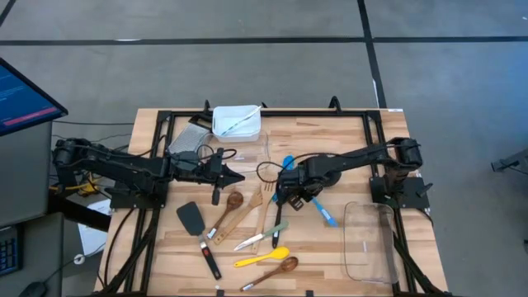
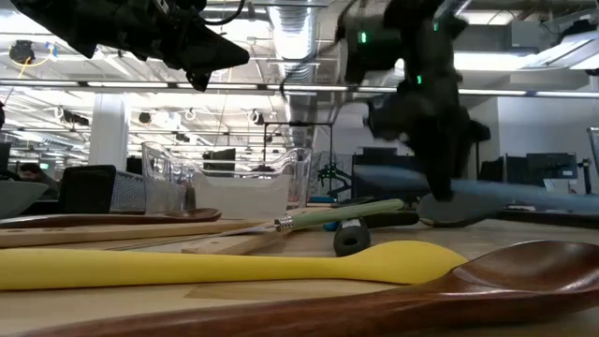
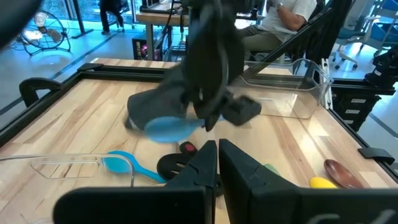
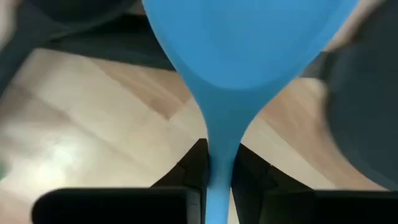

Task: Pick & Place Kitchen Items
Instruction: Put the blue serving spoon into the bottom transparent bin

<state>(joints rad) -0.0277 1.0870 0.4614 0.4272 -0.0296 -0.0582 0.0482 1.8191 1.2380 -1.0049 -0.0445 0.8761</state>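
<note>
My right gripper point(image 1: 289, 190) stands over the middle of the table, shut on a blue silicone spoon point(image 1: 325, 213). The spoon's handle runs toward the near right. Its bowl point(image 3: 166, 129) shows under the gripper in the left wrist view. A second blue spoon point(image 1: 288, 161) lies on the wood just beyond. My left gripper point(image 1: 238, 176) hovers shut and empty to the left of the right one. Near them lie wooden spoons point(image 1: 233, 200), a black spatula point(image 1: 191, 219), a green-handled knife point(image 1: 264, 235) and a yellow spoon point(image 1: 262, 257). My right gripper pinches the blue spoon's thin neck point(image 4: 219, 134), just behind the bowl, between its two fingers. The fingers come from above, pointing down, and lie across the handle. The spoon sits roughly level in the hold, with its bowl point(image 3: 166, 129) a little above the wood.
A clear plastic tub point(image 1: 367, 239) stands at the near right. A white tub point(image 1: 237, 122) with a utensil in it sits at the far edge. A dark wooden spoon point(image 1: 276, 268) and a black-handled tool point(image 1: 210, 260) lie near the front edge. A black frame rims the table.
</note>
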